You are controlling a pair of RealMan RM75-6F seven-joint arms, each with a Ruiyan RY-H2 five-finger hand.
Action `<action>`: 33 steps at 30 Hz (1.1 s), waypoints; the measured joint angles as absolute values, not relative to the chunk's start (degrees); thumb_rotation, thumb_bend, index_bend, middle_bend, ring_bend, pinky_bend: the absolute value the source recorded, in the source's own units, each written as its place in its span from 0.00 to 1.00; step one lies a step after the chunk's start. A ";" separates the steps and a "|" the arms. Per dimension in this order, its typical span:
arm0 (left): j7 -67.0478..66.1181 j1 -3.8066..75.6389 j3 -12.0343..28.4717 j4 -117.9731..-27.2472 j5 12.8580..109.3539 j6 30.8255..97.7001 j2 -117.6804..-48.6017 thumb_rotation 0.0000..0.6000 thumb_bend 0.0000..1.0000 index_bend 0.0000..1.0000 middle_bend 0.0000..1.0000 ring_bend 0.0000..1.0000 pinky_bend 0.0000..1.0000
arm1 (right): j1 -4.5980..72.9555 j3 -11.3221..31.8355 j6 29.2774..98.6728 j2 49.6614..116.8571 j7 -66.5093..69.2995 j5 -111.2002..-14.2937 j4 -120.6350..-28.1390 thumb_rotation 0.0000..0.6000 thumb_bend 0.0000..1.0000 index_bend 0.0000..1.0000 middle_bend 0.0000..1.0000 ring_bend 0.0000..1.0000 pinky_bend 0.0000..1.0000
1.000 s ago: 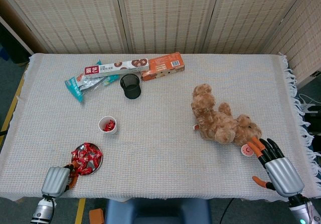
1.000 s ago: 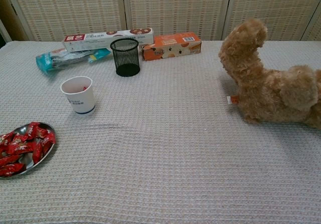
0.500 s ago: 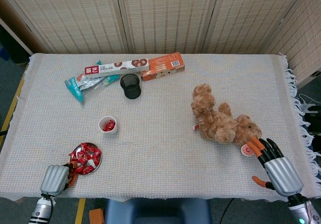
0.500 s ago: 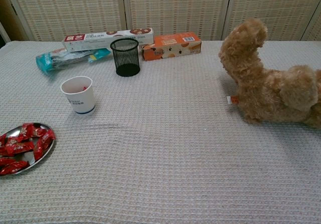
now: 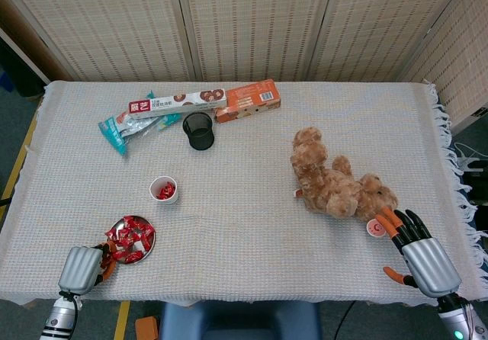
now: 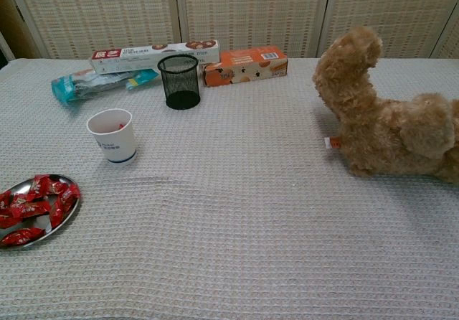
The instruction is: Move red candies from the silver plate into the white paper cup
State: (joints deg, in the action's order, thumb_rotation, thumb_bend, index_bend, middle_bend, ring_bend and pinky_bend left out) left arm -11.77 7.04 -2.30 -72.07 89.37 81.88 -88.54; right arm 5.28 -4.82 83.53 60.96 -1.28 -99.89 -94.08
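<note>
Woven tablecloth (image 5: 244, 203): left hand (image 5: 80, 270) beside plate (image 5: 149, 248), grip unclear. Next: carry the candy (image 5: 131, 237) to cup (image 5: 164, 190). Right hand (image 5: 423, 258) open, idle.

Plate-to-cup lane: bare cloth between round silver plate (image 5: 149, 242) and white paper cup (image 5: 165, 190), unobstructed.
Behind cup: black mesh pen holder (image 5: 198, 131), well apart.
Table centre: open.
Right side: brown plush bear (image 5: 335, 184) blocks.

Left hand (image 5: 80, 269) fingers tucked under its casing — grip unreadable; chest view crops the silver plate (image 6: 63, 222) — teddy bear (image 6: 391, 123) too.
</note>
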 measured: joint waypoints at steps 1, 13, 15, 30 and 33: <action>-11.67 7.15 -2.17 -72.65 89.47 82.18 -88.19 1.00 0.37 0.50 0.62 0.87 1.00 | 5.31 -4.81 83.47 60.98 -1.34 -99.83 -94.09 1.00 0.06 0.00 0.00 0.00 0.00; -14.07 12.54 1.92 -83.09 89.69 78.68 -83.43 1.00 0.37 0.50 0.62 0.87 1.00 | 5.52 -4.30 82.83 61.20 -1.78 -98.51 -94.15 1.00 0.06 0.00 0.00 0.00 0.00; -14.89 14.31 3.28 -85.36 88.93 76.65 -82.65 1.00 0.37 0.50 0.62 0.87 1.00 | 5.54 -4.17 82.73 61.23 -1.90 -98.22 -94.15 1.00 0.06 0.00 0.00 0.00 0.00; -24.11 27.52 13.90 -91.21 76.64 64.63 -83.84 1.00 0.38 0.52 0.63 0.87 1.00 | 5.63 -3.29 82.27 61.28 -2.08 -96.18 -94.20 1.00 0.06 0.00 0.00 0.00 0.00; -26.07 29.50 14.67 -89.76 74.40 63.36 -85.36 1.00 0.38 0.52 0.62 0.87 1.00 | 5.63 -3.22 82.23 61.22 -1.99 -95.99 -94.17 1.00 0.06 0.00 0.00 0.00 0.00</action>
